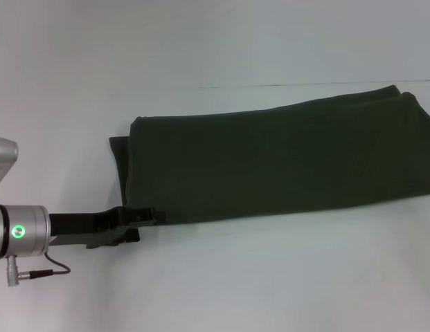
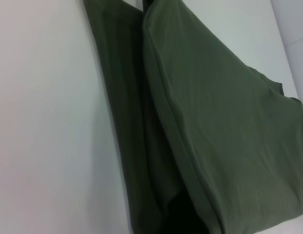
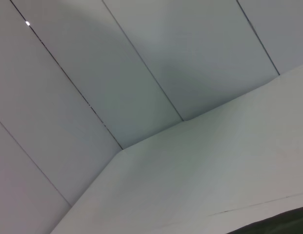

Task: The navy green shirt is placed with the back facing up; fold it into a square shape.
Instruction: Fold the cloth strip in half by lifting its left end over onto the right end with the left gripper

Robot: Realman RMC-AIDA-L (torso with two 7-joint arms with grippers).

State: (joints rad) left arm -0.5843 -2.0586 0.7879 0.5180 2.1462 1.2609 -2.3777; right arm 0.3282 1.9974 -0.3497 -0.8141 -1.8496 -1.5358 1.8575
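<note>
navy green shirt (image 1: 284, 162) lies as a long folded band on the white table (image 1: 221, 277), left gripper (image 1: 142, 218) at its near-left corner, jaws open; weak grip risks unfolding layers.

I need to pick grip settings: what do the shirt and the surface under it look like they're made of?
The navy green shirt looks like soft matte knit fabric, probably cotton: it drapes in rounded folds with no sheen. The table appears smooth, hard and white, maybe laminate. The left gripper sits at the shirt's near corner.
</note>
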